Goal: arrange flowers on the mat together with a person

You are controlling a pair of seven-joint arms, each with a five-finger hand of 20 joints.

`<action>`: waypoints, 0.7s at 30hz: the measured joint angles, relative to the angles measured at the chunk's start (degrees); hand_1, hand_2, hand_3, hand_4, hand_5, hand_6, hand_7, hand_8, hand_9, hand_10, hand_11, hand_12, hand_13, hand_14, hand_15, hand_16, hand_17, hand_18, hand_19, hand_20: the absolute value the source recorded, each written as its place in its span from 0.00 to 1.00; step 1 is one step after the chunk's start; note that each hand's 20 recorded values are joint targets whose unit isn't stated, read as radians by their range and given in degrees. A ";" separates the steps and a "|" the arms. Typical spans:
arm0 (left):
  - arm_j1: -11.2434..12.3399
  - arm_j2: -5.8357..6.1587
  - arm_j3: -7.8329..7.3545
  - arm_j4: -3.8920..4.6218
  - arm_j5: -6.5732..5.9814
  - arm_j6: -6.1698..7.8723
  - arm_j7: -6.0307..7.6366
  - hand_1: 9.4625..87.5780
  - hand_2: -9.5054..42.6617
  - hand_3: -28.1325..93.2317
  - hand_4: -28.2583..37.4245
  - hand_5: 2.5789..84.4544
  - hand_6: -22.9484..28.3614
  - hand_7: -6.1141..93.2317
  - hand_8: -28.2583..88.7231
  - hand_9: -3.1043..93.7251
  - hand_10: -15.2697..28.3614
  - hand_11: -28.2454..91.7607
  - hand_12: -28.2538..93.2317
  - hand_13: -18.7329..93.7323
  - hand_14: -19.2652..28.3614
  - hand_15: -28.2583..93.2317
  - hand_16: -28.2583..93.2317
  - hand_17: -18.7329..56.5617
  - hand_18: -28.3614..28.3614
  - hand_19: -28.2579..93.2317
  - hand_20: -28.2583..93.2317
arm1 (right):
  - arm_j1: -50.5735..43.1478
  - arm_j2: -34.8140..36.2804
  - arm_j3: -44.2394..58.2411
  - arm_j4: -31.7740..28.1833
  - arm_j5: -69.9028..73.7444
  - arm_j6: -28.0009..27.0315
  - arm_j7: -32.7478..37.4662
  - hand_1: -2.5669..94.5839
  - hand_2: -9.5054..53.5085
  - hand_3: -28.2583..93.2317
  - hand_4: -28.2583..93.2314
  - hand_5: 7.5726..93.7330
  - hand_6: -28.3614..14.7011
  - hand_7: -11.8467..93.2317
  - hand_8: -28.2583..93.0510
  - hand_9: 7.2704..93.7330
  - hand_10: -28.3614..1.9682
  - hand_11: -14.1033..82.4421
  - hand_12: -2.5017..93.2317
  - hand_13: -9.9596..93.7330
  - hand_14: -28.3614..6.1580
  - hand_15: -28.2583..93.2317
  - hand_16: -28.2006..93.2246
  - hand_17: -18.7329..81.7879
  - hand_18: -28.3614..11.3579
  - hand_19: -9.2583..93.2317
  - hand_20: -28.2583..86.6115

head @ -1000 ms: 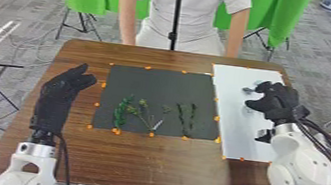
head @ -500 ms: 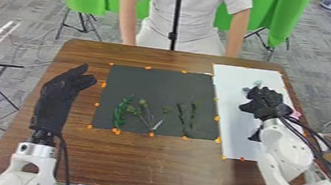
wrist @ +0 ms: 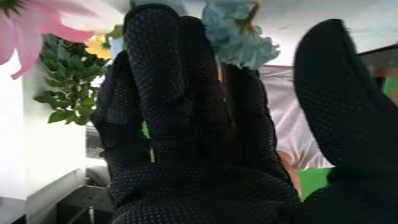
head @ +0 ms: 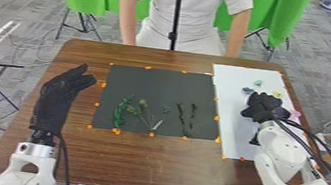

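In the head view the left hand rests over the table's left side, fingers straight. The right hand is above the white mat, among small flowers: a pale green one, a bluish one and a pink one. On the dark mat lie green stems, a branching stem and two thin dark stems. In the right wrist view the right hand has straight fingers and thumb apart, near a blue flower, a pink flower and a yellow one.
A person stands at the far side of the brown table, arms down. Orange markers line the mats' edges. Green leaves show beside the pink flower in the right wrist view.
The right hand has moved toward the robot over the white mat, uncovering small flowers near the mat's far end. The left hand and the stems on the dark mat have kept still.
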 measured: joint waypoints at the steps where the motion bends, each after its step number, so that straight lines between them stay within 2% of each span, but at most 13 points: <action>1: -0.02 0.00 0.00 0.00 0.00 -0.01 -0.02 0.18 0.06 0.79 0.14 0.56 0.53 0.17 0.20 0.52 0.67 0.38 0.37 0.48 0.80 0.39 0.28 0.28 0.75 0.29 0.37 | -0.11 -0.08 -0.10 0.13 -0.28 0.09 0.00 0.49 0.00 0.83 0.03 0.65 0.71 0.26 0.16 0.76 0.50 0.34 0.25 0.83 0.60 0.62 0.51 0.54 0.19 0.81 0.71; 2: -0.05 0.00 0.00 0.02 0.00 -0.01 -0.03 0.18 0.06 0.79 0.14 0.56 0.53 0.17 0.20 0.52 0.67 0.38 0.37 0.48 0.80 0.39 0.28 0.28 0.75 0.29 0.37 | -0.25 -0.16 -0.25 0.31 -0.64 0.31 0.00 0.50 0.00 0.84 0.02 0.67 0.71 0.26 0.16 0.77 0.51 0.34 0.25 0.84 0.62 0.61 0.53 0.55 0.20 0.81 0.71; 3: -0.10 0.00 0.00 0.04 0.00 -0.01 -0.04 0.18 0.06 0.79 0.14 0.56 0.53 0.17 0.20 0.52 0.67 0.38 0.37 0.48 0.80 0.39 0.28 0.28 0.75 0.29 0.37 | -0.41 -0.23 -0.43 0.53 -1.06 0.66 -0.01 0.54 0.00 0.81 0.02 0.69 0.72 0.26 0.17 0.80 0.54 0.31 0.30 0.86 0.66 0.59 0.58 0.56 0.21 0.81 0.71; 5: -0.21 0.00 0.01 0.09 0.00 -0.01 -0.05 0.19 0.06 0.79 0.14 0.56 0.53 0.17 0.20 0.52 0.67 0.38 0.37 0.48 0.80 0.39 0.27 0.28 0.75 0.29 0.37 | -0.67 -0.39 -0.76 0.92 -2.04 2.53 -0.03 0.64 0.00 0.73 0.03 0.76 0.70 0.27 0.26 0.86 0.61 0.23 0.39 0.88 0.71 0.58 0.62 0.58 0.21 0.82 0.71; 7: -0.30 0.00 0.02 0.10 0.00 -0.01 -0.06 0.19 0.06 0.79 0.14 0.56 0.53 0.17 0.20 0.52 0.66 0.38 0.37 0.48 0.80 0.39 0.27 0.28 0.75 0.29 0.37 | -0.99 -0.52 -1.14 1.58 -2.90 5.53 -0.09 0.68 0.00 0.72 0.03 0.82 0.70 0.26 0.30 0.90 0.65 0.21 0.41 0.90 0.72 0.59 0.63 0.59 0.21 0.83 0.72; 13: -0.37 0.00 -0.01 0.11 -0.04 0.01 -0.12 0.19 0.06 0.79 0.14 0.56 0.54 0.17 0.20 0.52 0.66 0.38 0.37 0.48 0.80 0.39 0.27 0.28 0.75 0.29 0.37 | -1.83 -0.69 -1.83 3.17 -3.37 14.49 -0.59 0.69 0.00 0.73 0.03 0.88 0.71 0.28 0.30 0.96 0.67 0.22 0.44 0.91 0.70 0.67 0.59 0.61 0.19 0.85 0.73; 18: -0.27 0.14 -0.80 0.11 -0.09 0.15 -0.21 0.19 0.06 0.79 0.14 0.56 0.54 0.17 0.20 0.52 0.67 0.38 0.37 0.48 0.80 0.38 0.27 0.29 0.74 0.28 0.37 | -2.15 -0.42 -2.44 2.38 -1.96 16.22 -0.78 0.69 0.00 0.74 0.04 0.89 0.71 0.29 0.30 0.98 0.67 0.23 0.45 0.91 0.69 0.69 0.58 0.61 0.19 0.86 0.74; 21: 0.05 0.36 -1.86 0.04 -0.23 0.65 -0.24 0.19 0.07 0.78 0.13 0.56 0.54 0.17 0.20 0.52 0.67 0.38 0.37 0.48 0.80 0.38 0.27 0.29 0.74 0.28 0.37 | -2.08 0.47 -3.37 -0.83 1.12 17.17 -0.96 0.69 0.00 0.74 0.04 0.90 0.71 0.29 0.30 0.98 0.67 0.23 0.46 0.91 0.69 0.70 0.58 0.61 0.18 0.86 0.74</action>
